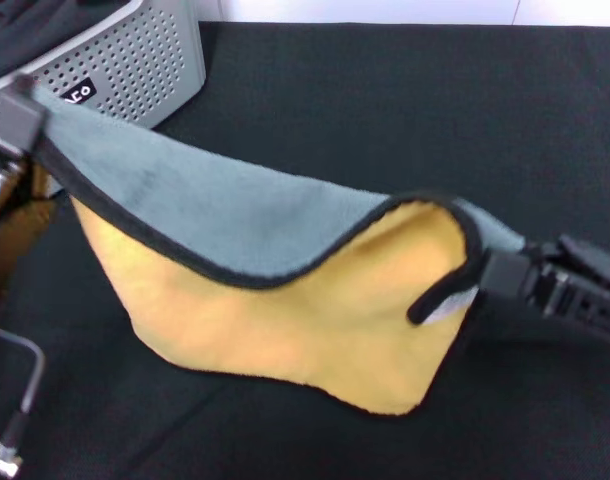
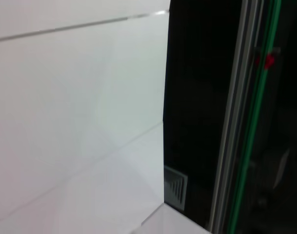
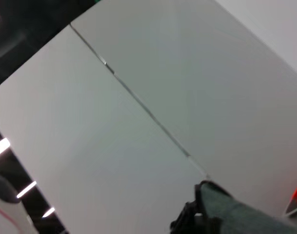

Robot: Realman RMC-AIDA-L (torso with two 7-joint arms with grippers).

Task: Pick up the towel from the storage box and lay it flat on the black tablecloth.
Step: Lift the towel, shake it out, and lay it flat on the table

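Note:
The towel (image 1: 285, 290) hangs stretched between my two grippers above the black tablecloth (image 1: 385, 110). Its grey side shows along the top, folded over; the yellow-orange side faces me, with black trim around the edge. My left gripper (image 1: 20, 120) is shut on the towel's corner at the far left of the head view. My right gripper (image 1: 480, 270) is shut on the opposite corner, near the small white label (image 1: 450, 305). The towel's lower edge sags close to the cloth. A grey towel corner (image 3: 231, 209) shows in the right wrist view. The storage box (image 1: 135, 60) stands at the back left.
The left wrist view shows only a white wall (image 2: 75, 107) and a dark frame (image 2: 236, 117). The right wrist view shows white wall panels (image 3: 163, 97). A metal bracket (image 1: 20, 400) sits at the lower left of the head view.

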